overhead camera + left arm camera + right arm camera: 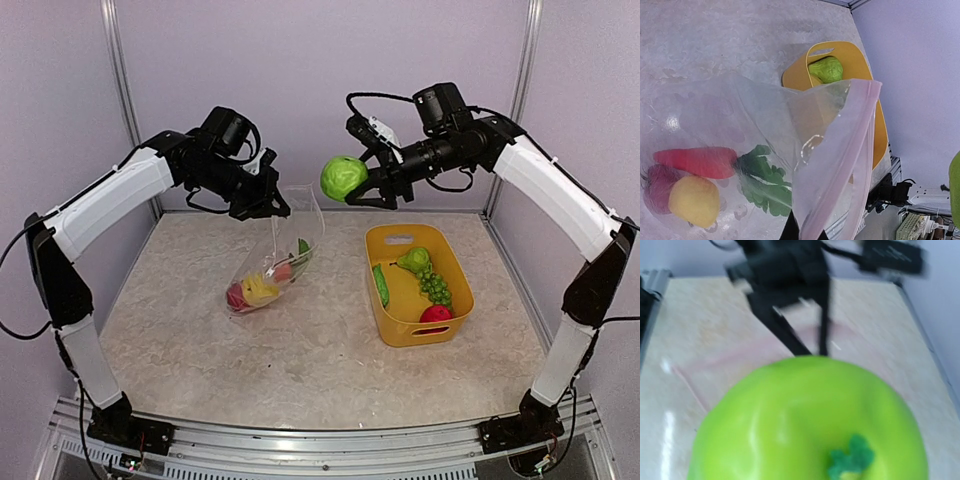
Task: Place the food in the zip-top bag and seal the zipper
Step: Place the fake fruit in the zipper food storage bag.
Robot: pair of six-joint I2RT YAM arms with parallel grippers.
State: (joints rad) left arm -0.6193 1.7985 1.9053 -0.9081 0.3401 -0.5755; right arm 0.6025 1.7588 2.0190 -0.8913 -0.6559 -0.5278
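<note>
- Top view: my left gripper (266, 203) is pinched shut on the top edge of the bag (272, 262) and holds it up. The bag's bottom rests on the table (300, 370), with red, yellow and green food inside.
- My right gripper (362, 183) has its jaws spread wide around a green apple (340, 177), up in the air at 2 o'clock from the bag's top.
- The basket (396, 237) sits at 3 o'clock from the bag, apart from it. In it are a pear (414, 260) at 12, a cucumber (381, 285) at 9, grapes (436, 288) at 3 and a red ball (436, 314) at 5.
- Left wrist view: the zipper (847, 150) runs from 1 o'clock down to 6. Through the plastic at 8 o'clock I see a red piece (695, 161), a yellow ball (694, 200) and green leaves (762, 182). The basket shows at 1.
- Right wrist view: the apple fills the lower half and hides my fingers. A dark, blurred arm (785, 275) sits at 12.
</note>
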